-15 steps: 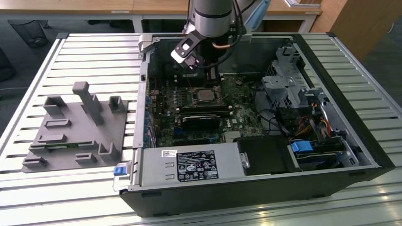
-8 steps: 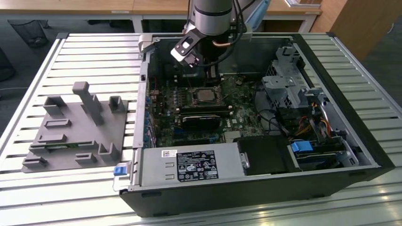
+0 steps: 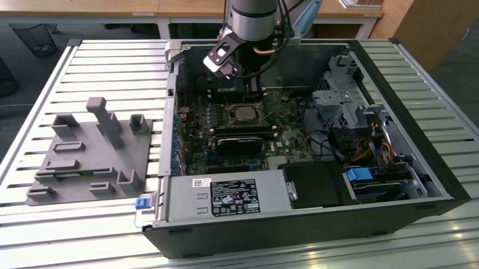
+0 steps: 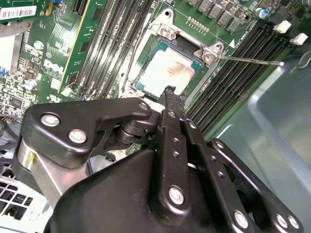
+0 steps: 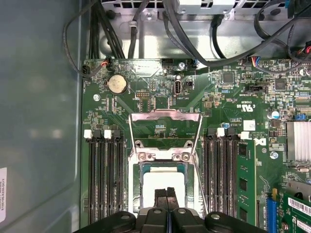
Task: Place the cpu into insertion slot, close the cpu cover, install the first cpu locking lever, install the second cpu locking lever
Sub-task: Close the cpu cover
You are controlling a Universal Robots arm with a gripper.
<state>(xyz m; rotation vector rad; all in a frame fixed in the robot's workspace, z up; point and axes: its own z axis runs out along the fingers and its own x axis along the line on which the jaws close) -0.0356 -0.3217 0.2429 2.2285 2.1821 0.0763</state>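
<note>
Open computer case point(image 3: 299, 232) on the slatted surface point(image 3: 112, 61), with your arm reaching down over the circuit board point(image 5: 160, 97). Your gripper point(image 5: 166, 196) has its fingers pressed together with nothing between them, and its tip hovers just above the near edge of the cpu point(image 4: 167, 72). You can judge this closed, pointed shape as suited to pushing or hooking small parts, not carrying them. The cpu lies flat inside the insertion slot point(image 5: 139, 171), pale top up, so the placing step appears done. The cpu cover point(image 5: 165, 115) stands swung back from the slot on its hinge side, and bare board shows through its window; the chip is therefore uncovered. A thin wire locking lever point(image 4: 248, 60) sticks out sideways past the slot's corner, unlatched, which leaves the cover free to swing down.
</note>
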